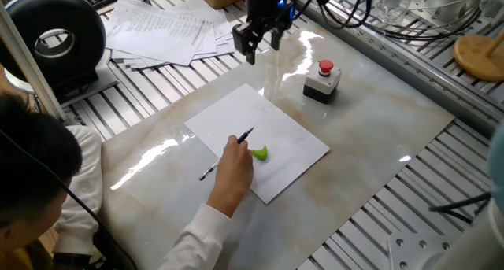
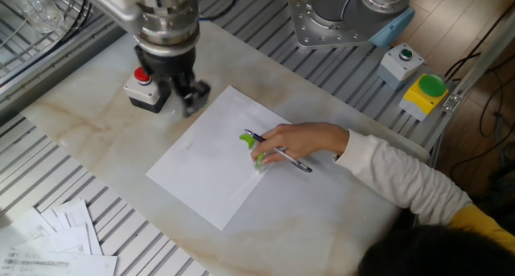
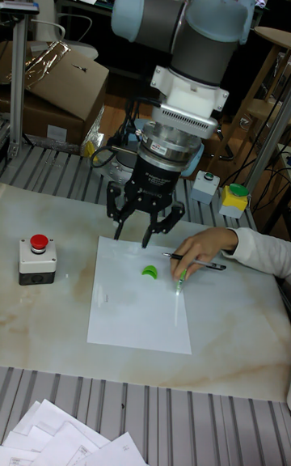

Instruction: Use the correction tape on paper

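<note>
The paper is laid flat near the middle of the marble desk, set at an angle to the desk edges. A green crescent-shaped cap is seen resting on the paper, near its middle. A person's hand is placed on the sheet just beside the cap, a pen held in the fingers.

The gripper is held above the desk, over the paper's far corner, apart from the sheet. Its jaws are spread and nothing is held between them. A red push-button box is noted beside that corner, off the paper. Printed sheets are fanned past the desk edge.
</note>
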You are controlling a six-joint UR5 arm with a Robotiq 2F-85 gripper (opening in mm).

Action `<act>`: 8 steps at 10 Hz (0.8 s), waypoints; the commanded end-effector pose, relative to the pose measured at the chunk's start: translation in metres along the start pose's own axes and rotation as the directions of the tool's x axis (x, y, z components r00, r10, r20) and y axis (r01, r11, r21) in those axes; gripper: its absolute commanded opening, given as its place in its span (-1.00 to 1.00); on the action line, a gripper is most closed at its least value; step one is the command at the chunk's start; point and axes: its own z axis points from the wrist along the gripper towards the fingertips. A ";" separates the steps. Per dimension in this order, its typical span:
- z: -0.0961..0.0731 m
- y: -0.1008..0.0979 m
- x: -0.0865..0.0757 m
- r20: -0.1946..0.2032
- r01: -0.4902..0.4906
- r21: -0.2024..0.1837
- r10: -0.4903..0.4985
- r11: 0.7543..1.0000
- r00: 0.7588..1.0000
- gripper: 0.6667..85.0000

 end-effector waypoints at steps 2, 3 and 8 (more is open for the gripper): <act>0.006 0.002 -0.018 0.071 -0.050 0.053 0.046 0.997 0.996 -0.98; 0.005 -0.002 -0.013 0.046 -0.018 0.053 0.016 0.998 0.999 -0.98; -0.017 0.005 0.039 -0.162 0.132 -0.069 -0.141 0.989 0.977 -0.98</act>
